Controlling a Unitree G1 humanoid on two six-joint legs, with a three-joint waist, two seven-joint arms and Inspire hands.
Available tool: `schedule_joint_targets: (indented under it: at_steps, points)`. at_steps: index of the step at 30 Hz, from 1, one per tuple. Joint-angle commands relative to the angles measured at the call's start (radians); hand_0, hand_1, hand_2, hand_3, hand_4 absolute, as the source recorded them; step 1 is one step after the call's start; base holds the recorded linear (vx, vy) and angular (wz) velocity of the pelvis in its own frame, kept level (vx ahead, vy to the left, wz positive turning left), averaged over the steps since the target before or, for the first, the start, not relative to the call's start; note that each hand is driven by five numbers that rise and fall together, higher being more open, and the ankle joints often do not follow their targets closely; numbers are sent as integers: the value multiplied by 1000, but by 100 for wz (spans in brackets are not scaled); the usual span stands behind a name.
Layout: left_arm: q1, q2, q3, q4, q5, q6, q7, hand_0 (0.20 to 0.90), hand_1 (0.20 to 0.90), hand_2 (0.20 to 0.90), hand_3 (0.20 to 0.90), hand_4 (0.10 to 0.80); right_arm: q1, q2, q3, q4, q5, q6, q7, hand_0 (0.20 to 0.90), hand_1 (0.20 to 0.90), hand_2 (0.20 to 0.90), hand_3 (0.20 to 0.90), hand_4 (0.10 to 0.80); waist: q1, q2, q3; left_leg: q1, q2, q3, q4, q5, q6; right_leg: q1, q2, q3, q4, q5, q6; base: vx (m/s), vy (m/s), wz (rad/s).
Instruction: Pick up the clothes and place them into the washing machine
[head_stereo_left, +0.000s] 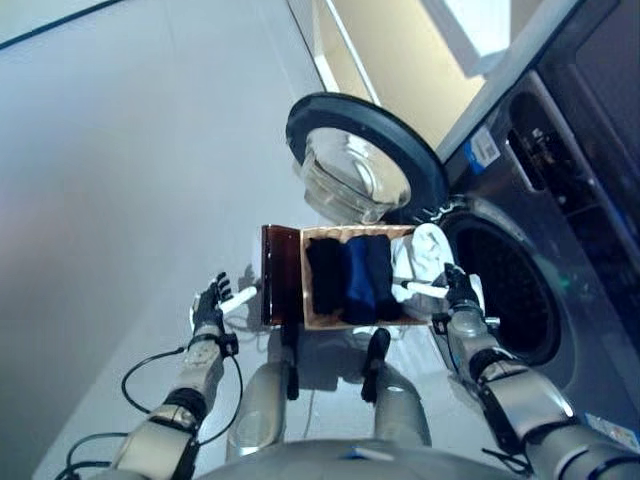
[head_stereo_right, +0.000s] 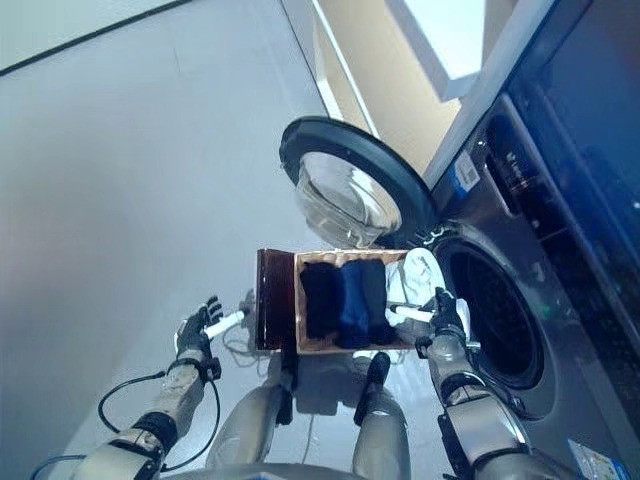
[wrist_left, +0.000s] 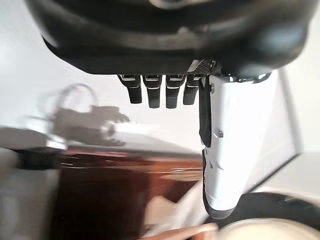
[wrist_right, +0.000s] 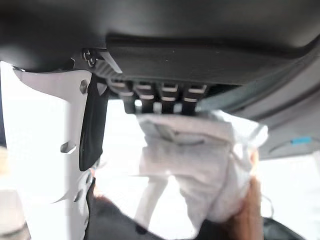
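Clothes: one white (head_stereo_left: 424, 252), three dark (head_stereo_left: 347, 280), in basket (head_stereo_left: 312, 322).

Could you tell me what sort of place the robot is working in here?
Probably a home laundry area: a front-loading washing machine stands with its round door swung open, and a basket of folded dark and white clothes sits on the pale floor before it.
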Motion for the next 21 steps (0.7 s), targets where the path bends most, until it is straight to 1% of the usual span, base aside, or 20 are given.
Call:
schedule_joint_targets:
  at_steps: [1, 5, 12, 16, 21]
  points:
    - [-39, 30, 62, -110, -53, -123, 49, 900, 900, 900, 900, 800, -64, -82, 34, -30, 32, -36, -66, 900, 900, 900, 900, 800, 6, -9, -9, -72, 9, -28, 107, -63, -78, 49, -33, 33, -5, 10, 45, 0, 36, -2]
    - [-34, 30, 65, -160, -53, -137, 56, 900, 900, 900, 900, 800, -98, -98, 44, -26, 27, -36, -86, 900, 900, 900, 900, 800, 6, 2, -6, -82, 8, -20, 104, -65, -74, 33, -30, 51, -8, 7, 44, 48, 38, -6]
    - [17, 22, 39, -122, -53, -132, 37, 900, 900, 900, 900, 800, -58, -77, 35, -57, 38, -52, -86, 900, 900, 900, 900, 800, -2, 1, -34, -27, 2, -18, 53, -61, -66, 78, -34, 57, -53, 19, 50, 67, 23, -10]
    - [35, 14, 27, -57, -40, -115, 18, 900, 900, 900, 900, 800, 1, -44, 34, -82, 23, -55, -74, 900, 900, 900, 900, 800, -15, -14, -63, 42, -3, -10, -10, -48, -65, 147, -35, 52, -117, 40, 58, 49, 16, -4]
    - [41, 11, 23, -3, -37, -101, 4, 900, 900, 900, 900, 800, 61, -18, 17, -93, 22, -58, -60, 900, 900, 900, 900, 800, -26, -30, -82, 83, -9, -9, -44, -39, -66, 191, -38, 47, -159, 59, 64, 15, 4, 0]
